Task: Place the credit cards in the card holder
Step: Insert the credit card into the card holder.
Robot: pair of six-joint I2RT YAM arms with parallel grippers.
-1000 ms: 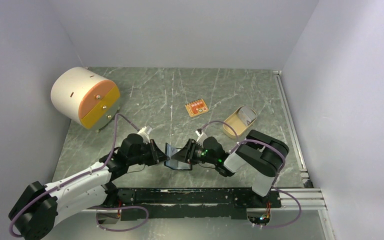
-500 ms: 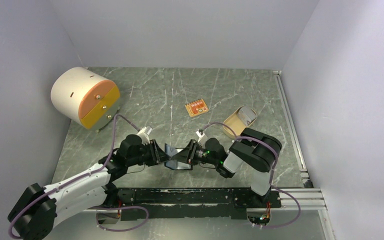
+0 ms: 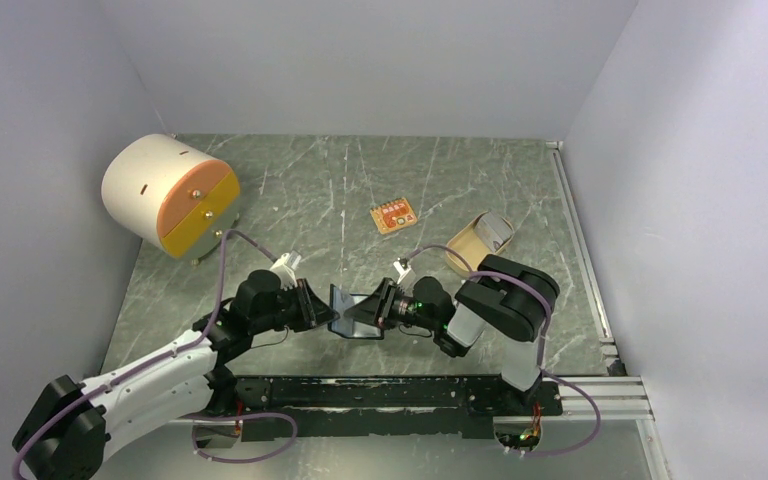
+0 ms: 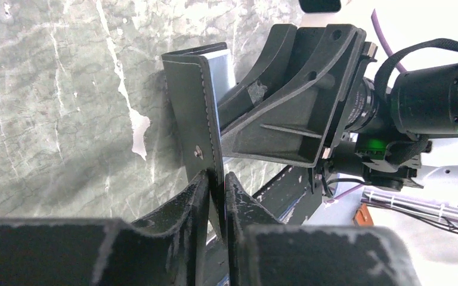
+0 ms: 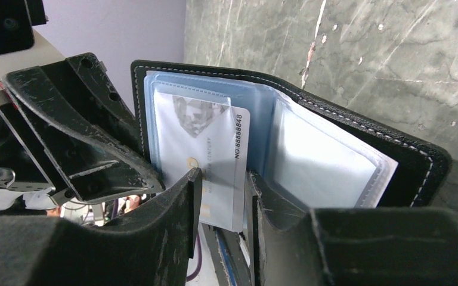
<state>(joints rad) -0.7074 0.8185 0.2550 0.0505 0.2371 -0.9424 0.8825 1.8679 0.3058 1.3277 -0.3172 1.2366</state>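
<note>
The black card holder point(image 3: 356, 312) is held open and upright between my two grippers near the table's front edge. My left gripper point(image 3: 328, 312) is shut on its outer flap below the snap rivet; the left wrist view shows the fingers point(image 4: 216, 176) pinching the flap point(image 4: 188, 101). My right gripper point(image 3: 380, 304) faces the bluish inner pockets point(image 5: 319, 158), with its jaws point(image 5: 222, 174) a narrow gap apart. A pale credit card point(image 5: 206, 134) sits partly in the left pocket, and its lower end sticks out behind the fingertips. No other credit card is visible.
A white drum with an orange-yellow drawer front point(image 3: 165, 193) stands at the back left. A small orange board point(image 3: 393, 216) lies mid-table. A tan oval tray point(image 3: 478, 242) lies behind my right arm. A black rail point(image 3: 390, 392) runs along the front edge.
The right arm's elbow has shifted slightly left, and the left arm has moved a little. The card holder stays held between the grippers in the same spot.
</note>
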